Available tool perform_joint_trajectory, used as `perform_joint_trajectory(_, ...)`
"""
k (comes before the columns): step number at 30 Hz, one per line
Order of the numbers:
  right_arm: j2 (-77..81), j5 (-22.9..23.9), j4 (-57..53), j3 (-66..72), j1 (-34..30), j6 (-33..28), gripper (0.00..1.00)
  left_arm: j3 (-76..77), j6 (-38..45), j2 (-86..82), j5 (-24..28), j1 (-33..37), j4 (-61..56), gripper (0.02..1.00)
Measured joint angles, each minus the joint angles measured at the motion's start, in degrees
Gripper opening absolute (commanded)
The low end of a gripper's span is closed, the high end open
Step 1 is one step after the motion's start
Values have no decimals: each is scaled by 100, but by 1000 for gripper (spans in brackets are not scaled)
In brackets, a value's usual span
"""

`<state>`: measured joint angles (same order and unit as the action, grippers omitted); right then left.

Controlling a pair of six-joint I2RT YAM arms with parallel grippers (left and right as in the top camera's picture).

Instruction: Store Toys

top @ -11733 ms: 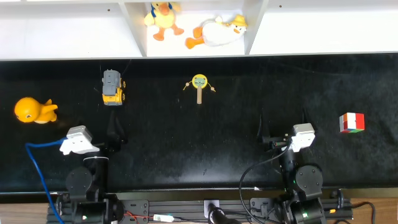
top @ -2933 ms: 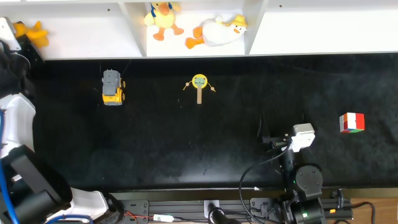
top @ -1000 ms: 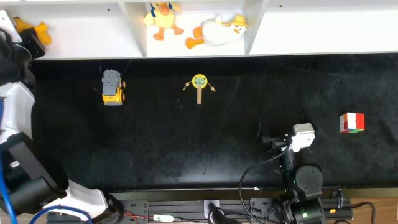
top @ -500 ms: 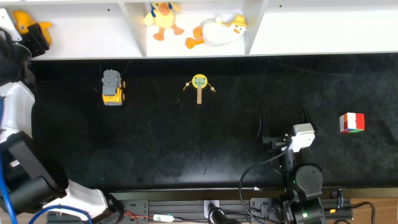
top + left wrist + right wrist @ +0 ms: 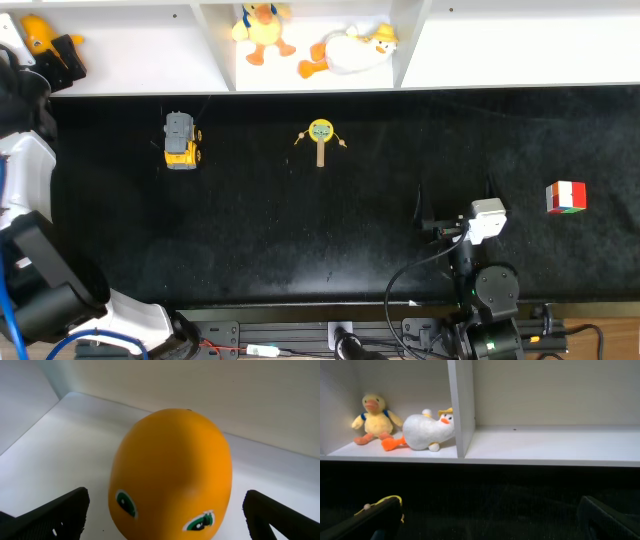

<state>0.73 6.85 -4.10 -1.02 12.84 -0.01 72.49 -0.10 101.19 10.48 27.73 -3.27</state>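
Note:
An orange duck toy (image 5: pixel 36 31) lies in the white shelf's left compartment (image 5: pixel 130 60). My left gripper (image 5: pixel 62 52) is lifted at that compartment. In the left wrist view the orange toy (image 5: pixel 172 470) rests on the shelf floor between the fingers of the open left gripper (image 5: pixel 166 496), with a gap on each side. On the black mat lie a yellow truck (image 5: pixel 180 140), a yellow-green rattle drum (image 5: pixel 320 137) and a colour cube (image 5: pixel 565 197). My right gripper (image 5: pixel 453 205) stands open near the front, left of the cube, holding nothing (image 5: pixel 487 520).
The middle compartment holds a yellow plush duck (image 5: pixel 262 28) (image 5: pixel 371 419) and a white plush goose (image 5: pixel 350 50) (image 5: pixel 425 431). The right compartment (image 5: pixel 555 442) has a bare floor. A blue cable (image 5: pixel 8 240) runs along the left arm.
The left arm has carried the orange duck from the mat's left side up into the left compartment. Over the last second the duck slid a little deeper in. The right arm has not moved.

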Motion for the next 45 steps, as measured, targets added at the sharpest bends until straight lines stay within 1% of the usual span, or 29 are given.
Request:
perform_joint_trajectory(6, 0, -2, 0, 0, 0, 2, 996, 0, 2, -4, -7, 0, 367, 998)
perform_joint_trajectory(10, 0, 0, 0, 0, 0, -4, 996, 0, 2, -131, -109, 4, 789, 998)
perform_joint_trajectory(19, 0, 0, -2, 0, 0, 0, 993, 0, 26, -1084, -323, 131, 1692, 998)
perform_joint_trajectory(24, 0, 0, 0, 0, 0, 0, 993, 2, 44, -1567, -581, 236, 2524, 998)
perform_joint_trajectory(31, 0, 0, 0, 0, 0, 0, 993, 0, 46, -2059, -691, 317, 3501, 998)
perform_joint_trajectory(34, 0, 0, 0, 0, 0, -2, 996, -2, 46, -2382, -616, 317, 3856, 998)
perform_joint_trajectory(40, 0, 0, 0, 0, 0, -2, 996, -2, 46, -3047, -168, 313, 4417, 998)
perform_joint_trajectory(45, 0, 2, 0, 0, 0, -2, 996, -2, 48, -3442, -11, 273, 4944, 998)
